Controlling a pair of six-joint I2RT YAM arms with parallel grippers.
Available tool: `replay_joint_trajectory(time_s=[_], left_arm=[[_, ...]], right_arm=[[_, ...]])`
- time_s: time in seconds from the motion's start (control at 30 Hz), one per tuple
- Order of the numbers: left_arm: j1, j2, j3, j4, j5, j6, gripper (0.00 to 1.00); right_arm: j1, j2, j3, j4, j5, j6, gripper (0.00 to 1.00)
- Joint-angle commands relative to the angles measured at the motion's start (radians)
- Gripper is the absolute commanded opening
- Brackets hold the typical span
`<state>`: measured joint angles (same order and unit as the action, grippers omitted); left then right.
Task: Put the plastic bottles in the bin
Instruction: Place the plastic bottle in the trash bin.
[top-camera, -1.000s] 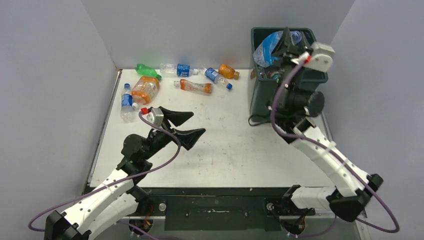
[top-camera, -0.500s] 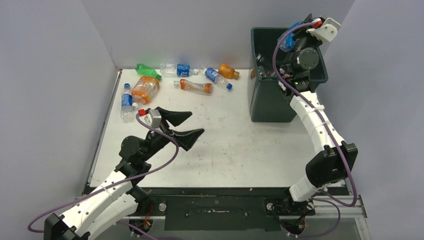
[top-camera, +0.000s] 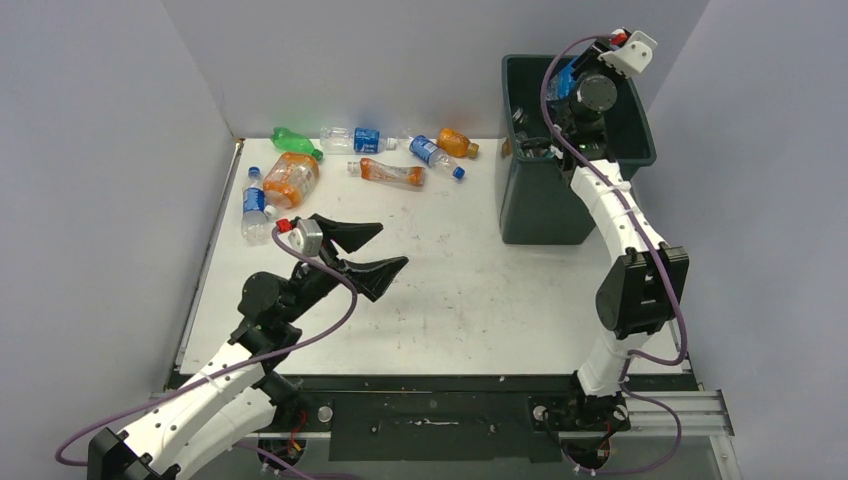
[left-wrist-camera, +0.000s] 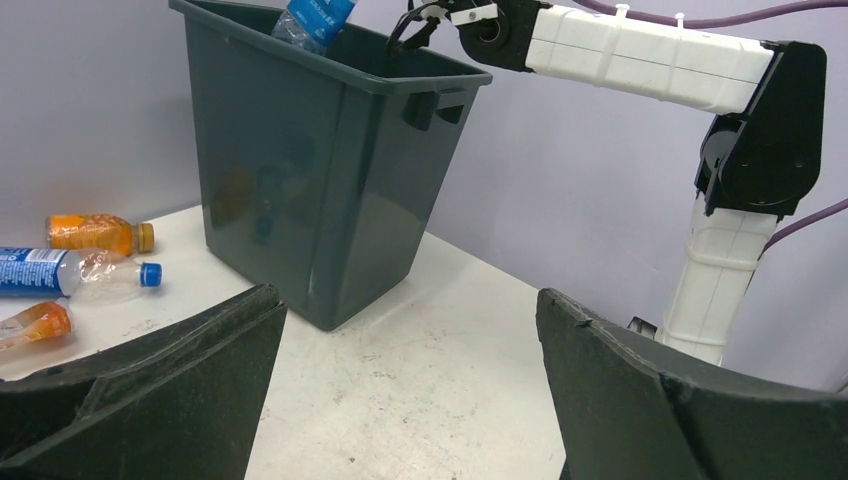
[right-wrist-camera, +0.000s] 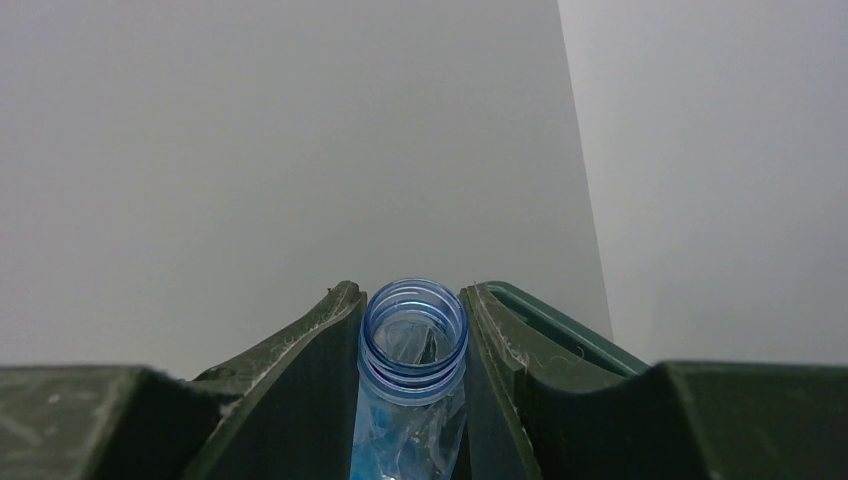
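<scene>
Blue-tinted plastic bottle (right-wrist-camera: 413, 345), uncapped, is pinched at its neck by the right tool (right-wrist-camera: 413, 300) over the dark green bin (top-camera: 540, 200). Left tool (top-camera: 365, 250) hangs wide open above the counter (top-camera: 450, 300); other bottles (top-camera: 392, 172) lie at its far left.

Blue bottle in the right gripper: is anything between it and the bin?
Nothing visible is. The right gripper is shut on the uncapped neck of the blue bottle, holding it over the far side of the bin. The bin has no lid, and its open top lies right under the bottle.
</scene>
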<state>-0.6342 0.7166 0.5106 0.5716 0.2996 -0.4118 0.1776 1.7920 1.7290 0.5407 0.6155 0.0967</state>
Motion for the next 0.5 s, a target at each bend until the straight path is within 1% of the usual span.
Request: replay_joint_trajectory(time_s=[0.0,0.2,0.33,0.4,0.47], left_arm=[[-0.005,-0.006,0.016,0.018,-0.006,0.006,0.96],[-0.005,0.009,0.020,0.014,-0.007,0.007,0.96],[-0.005,0.003,0.018,0.010,-0.016,0.009,0.96],[-0.005,-0.010,0.013,0.005,-0.052,0.016,0.96],[-0.005,-0.031,0.010,-0.009,-0.108,0.034,0.96]], right_arm=[[-0.025,0.000,0.049,0.004,-0.018,0.061,0.05],[-0.035,0.026,0.044,-0.003,-0.028,0.061,0.05],[-0.036,0.052,0.055,-0.027,-0.043,0.079,0.09],[-0.036,0.063,0.059,-0.033,-0.068,0.099,0.14],[-0.035,0.071,0.067,-0.040,-0.105,0.114,0.21]])
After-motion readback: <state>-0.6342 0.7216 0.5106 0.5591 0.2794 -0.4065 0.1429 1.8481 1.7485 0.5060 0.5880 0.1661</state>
